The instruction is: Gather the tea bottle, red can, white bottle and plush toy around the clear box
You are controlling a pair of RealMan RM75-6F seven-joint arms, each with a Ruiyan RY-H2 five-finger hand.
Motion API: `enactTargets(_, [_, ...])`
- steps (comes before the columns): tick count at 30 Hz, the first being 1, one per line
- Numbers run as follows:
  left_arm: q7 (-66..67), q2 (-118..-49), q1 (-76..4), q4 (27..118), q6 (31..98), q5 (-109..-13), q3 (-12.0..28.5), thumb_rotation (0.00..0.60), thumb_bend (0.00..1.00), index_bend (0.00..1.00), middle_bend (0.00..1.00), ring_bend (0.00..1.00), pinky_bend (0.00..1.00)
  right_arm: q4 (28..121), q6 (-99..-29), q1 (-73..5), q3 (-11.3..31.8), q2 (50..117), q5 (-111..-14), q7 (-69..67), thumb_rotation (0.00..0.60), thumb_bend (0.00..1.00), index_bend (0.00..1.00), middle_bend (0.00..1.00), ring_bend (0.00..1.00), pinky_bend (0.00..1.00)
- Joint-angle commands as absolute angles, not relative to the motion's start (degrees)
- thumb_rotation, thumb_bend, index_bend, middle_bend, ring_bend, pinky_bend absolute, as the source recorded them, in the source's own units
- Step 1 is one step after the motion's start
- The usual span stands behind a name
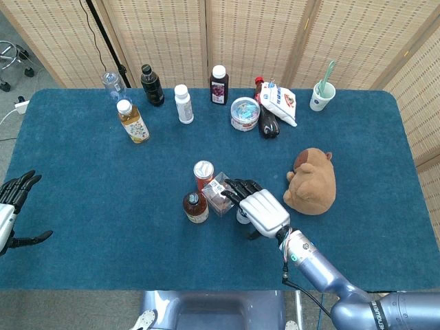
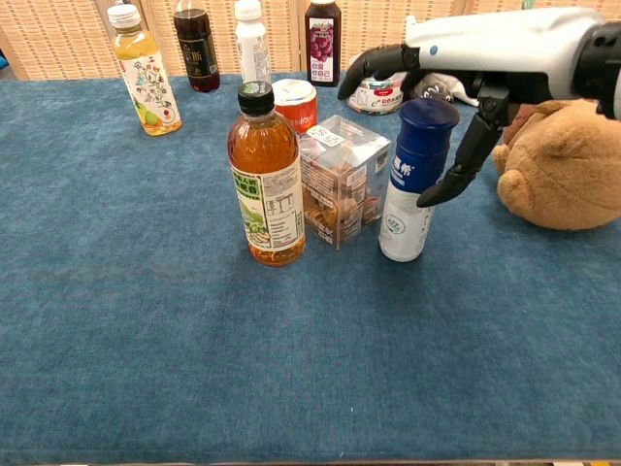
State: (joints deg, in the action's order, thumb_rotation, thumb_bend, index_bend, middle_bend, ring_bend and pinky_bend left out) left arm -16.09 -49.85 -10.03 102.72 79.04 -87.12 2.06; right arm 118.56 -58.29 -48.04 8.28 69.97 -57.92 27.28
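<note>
The tea bottle [image 2: 266, 178] stands nearest, touching the clear box [image 2: 338, 181]. The white bottle [image 2: 414, 183] leans at its other side, so the right hand [image 2: 464, 58] hovers above, fingers spread, gripping nothing. The red can [image 2: 295, 102] sits behind. The plush toy [image 2: 560, 167] lies well apart. Left hand [image 1: 12, 206] idles open.

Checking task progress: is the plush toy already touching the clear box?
No. In the head view the plush toy lies apart from the clear box, with the right hand between them.
</note>
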Motion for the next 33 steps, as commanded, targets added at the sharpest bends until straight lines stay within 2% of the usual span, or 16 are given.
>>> enactTargets(1, [-16.84, -49.73, -9.93, 102.44, 79.18, -87.12, 2.08, 0.600, 0.11, 0.00, 0.00, 0.00, 0.00, 120.87, -59.49, -47.78, 9.14, 67.65, -57.32, 27.83, 0.600, 0.00, 0.08, 0.00, 0.00, 0.04])
enactTargets(6, [-17.09, -49.71, -10.02, 102.12, 78.99, -86.98, 2.13, 0.600, 0.11, 0.00, 0.00, 0.00, 0.00, 123.63, -61.63, -46.00, 10.60, 59.80, -56.59, 26.92, 0.600, 0.00, 0.04, 0.00, 0.00, 0.01])
enactTargets(10, [-16.21, -49.87, -10.47, 102.49, 78.13, -86.81, 2.13, 0.600, 0.11, 0.00, 0.00, 0.00, 0.00, 121.92, -61.93, -43.66, 11.29, 53.64, -55.21, 23.19, 0.600, 0.00, 0.00, 0.00, 0.00, 0.00])
enactTargets(15, [-13.79, -50.32, -10.95, 103.43, 77.37, -86.33, 2.26, 0.600, 0.11, 0.00, 0.00, 0.00, 0.00, 113.61, -55.21, -41.87, 10.60, 47.90, -52.89, 16.09, 0.600, 0.00, 0.00, 0.00, 0.00, 0.00])
enactTargets(20, [-10.71, -50.99, -11.54, 104.32, 76.28, -84.76, 2.63, 0.600, 0.11, 0.00, 0.00, 0.00, 0.00, 105.23, -44.64, -41.15, 9.32, 46.71, -55.78, 7.00, 0.600, 0.00, 0.00, 0.00, 0.00, 0.00])
enactTargets(25, [-8.08, -51.64, -11.83, 104.88, 75.81, -83.49, 2.92, 0.600, 0.11, 0.00, 0.00, 0.00, 0.00, 98.08, -37.39, -42.17, 7.39, 47.57, -62.36, 5.12, 0.600, 0.00, 0.00, 0.00, 0.00, 0.00])
enactTargets(28, [-6.63, -52.07, -12.18, 105.06, 75.16, -82.42, 3.16, 0.600, 0.11, 0.00, 0.00, 0.00, 0.00, 94.86, -35.74, -42.68, 6.36, 48.52, -67.10, 5.49, 0.600, 0.00, 0.00, 0.00, 0.00, 0.00])
enactTargets(33, [-4.03, -52.92, -13.16, 105.35, 73.52, -79.63, 3.94, 0.600, 0.11, 0.00, 0.00, 0.00, 0.00, 89.35, -37.14, -42.91, 5.56, 51.79, -75.17, 4.79, 0.600, 0.00, 0.00, 0.00, 0.00, 0.00])
